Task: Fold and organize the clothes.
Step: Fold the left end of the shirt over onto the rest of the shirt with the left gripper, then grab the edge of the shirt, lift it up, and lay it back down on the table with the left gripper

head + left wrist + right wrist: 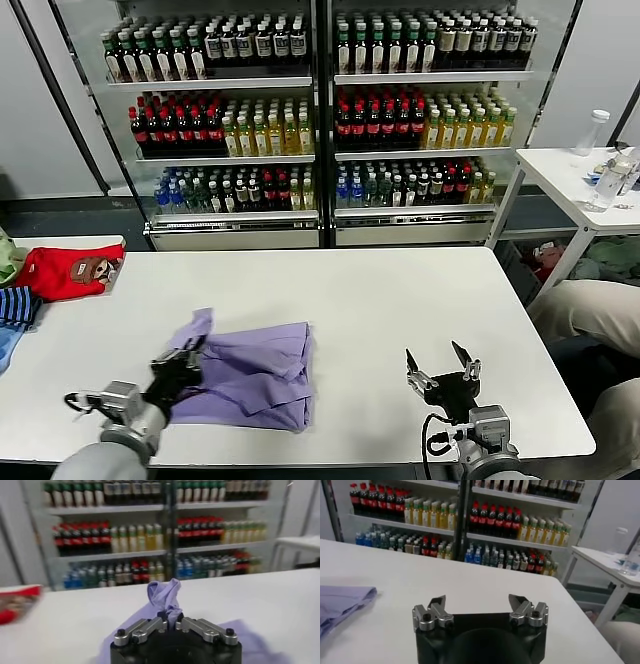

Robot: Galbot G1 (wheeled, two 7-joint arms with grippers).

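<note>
The clothes, a lavender T-shirt (pixel 250 375), lies partly folded on the white table (pixel 380 300) near its front left. My left gripper (pixel 183 362) is shut on a bunched sleeve of it, and a tuft of purple fabric (pixel 167 596) rises between the closed fingers. In the right wrist view the shirt's edge (pixel 342 602) shows off to one side. My right gripper (pixel 440 365) hovers open over bare table at the front right, well clear of the shirt, with nothing between its fingers (pixel 479 609).
A red garment with a cartoon face (pixel 70 270) and a blue striped garment (pixel 15 310) lie at the table's far left edge. Drink shelves (pixel 320 120) stand behind. A second white table (pixel 575 175) with bottles is at the right, above piled clothing.
</note>
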